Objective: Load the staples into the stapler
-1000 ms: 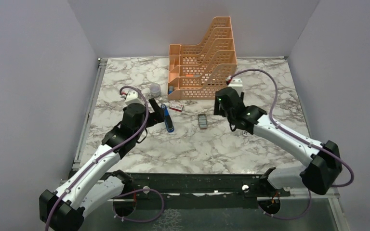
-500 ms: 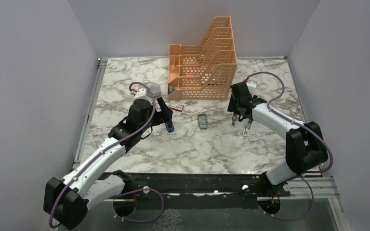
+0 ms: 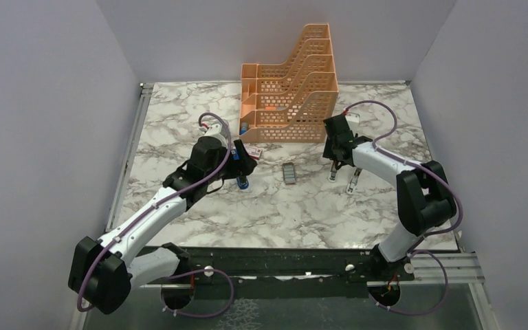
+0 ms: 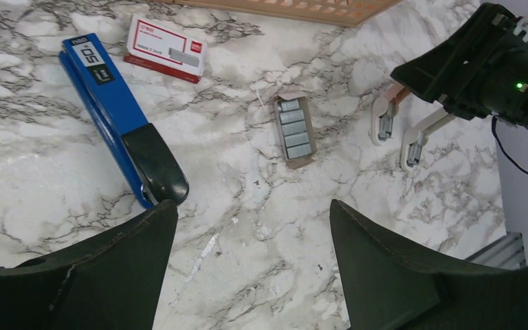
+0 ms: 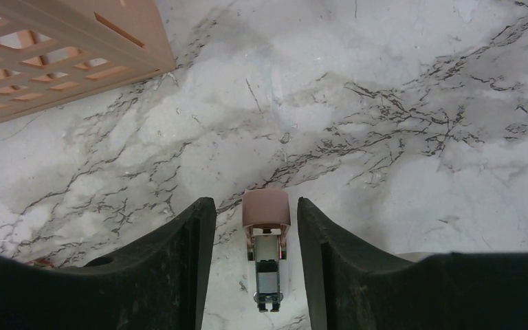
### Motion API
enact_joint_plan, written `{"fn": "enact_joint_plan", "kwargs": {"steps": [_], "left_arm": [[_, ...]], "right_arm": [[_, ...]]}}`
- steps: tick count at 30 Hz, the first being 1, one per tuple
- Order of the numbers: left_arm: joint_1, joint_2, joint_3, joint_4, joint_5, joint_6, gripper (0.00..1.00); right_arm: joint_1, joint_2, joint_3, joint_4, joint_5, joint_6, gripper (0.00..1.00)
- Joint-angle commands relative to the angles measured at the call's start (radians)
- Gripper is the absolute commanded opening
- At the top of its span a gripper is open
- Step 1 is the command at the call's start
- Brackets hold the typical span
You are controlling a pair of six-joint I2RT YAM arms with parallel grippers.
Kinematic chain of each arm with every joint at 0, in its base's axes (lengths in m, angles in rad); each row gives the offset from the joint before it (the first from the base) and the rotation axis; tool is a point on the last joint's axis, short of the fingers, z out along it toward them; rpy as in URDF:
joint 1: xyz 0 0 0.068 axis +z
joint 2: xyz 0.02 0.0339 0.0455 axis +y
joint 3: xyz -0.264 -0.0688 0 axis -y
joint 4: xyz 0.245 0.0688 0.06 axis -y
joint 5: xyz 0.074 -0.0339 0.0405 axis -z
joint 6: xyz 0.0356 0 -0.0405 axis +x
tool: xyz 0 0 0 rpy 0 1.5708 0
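The blue stapler (image 4: 113,113) with a black end lies on the marble, left in the left wrist view; in the top view only parts of it show under my left gripper (image 3: 245,163). The red-and-white staple box (image 4: 165,53) lies beside it. The dark tray of staples (image 4: 294,128) lies open mid-table (image 3: 289,173). My left gripper (image 4: 247,227) is open and empty, above bare marble just right of the stapler's black end. My right gripper (image 5: 256,206) is open, its jaws either side of a small pink stapler (image 5: 266,210) without touching it.
An orange file organiser (image 3: 292,82) stands at the back; its corner (image 5: 62,48) is close to my right gripper. A small white oblong piece (image 4: 416,141) lies beside the pink stapler (image 4: 383,120). Grey walls enclose the table.
My left arm has moved right and forward over the stapler. My right arm has moved down, and its gripper now sits over the pink stapler.
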Motion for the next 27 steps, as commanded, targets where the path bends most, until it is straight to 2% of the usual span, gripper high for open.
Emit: {"fn": "enact_joint_plan", "kwargs": {"steps": [1,6,13,22,27], "left_arm": [[0.005,0.038,0.031,0.061,0.109,0.003,0.8],[0.004,0.089,0.015,0.128,0.188,-0.037,0.76],[-0.05,0.171,0.009,0.233,0.186,-0.089,0.74],[-0.193,0.362,0.063,0.326,0.145,-0.149,0.66],[-0.23,0.484,0.114,0.357,0.139,-0.162,0.61]], "right_arm": [[-0.006,0.019,0.029,0.015,0.025,-0.011,0.5],[-0.007,0.027,0.026,0.024,0.017,-0.027,0.4],[-0.007,0.001,0.006,0.006,-0.024,-0.018,0.28],[0.038,-0.049,-0.06,0.011,-0.099,0.033,0.27],[0.084,-0.068,-0.074,0.003,-0.124,0.07,0.27]]}}
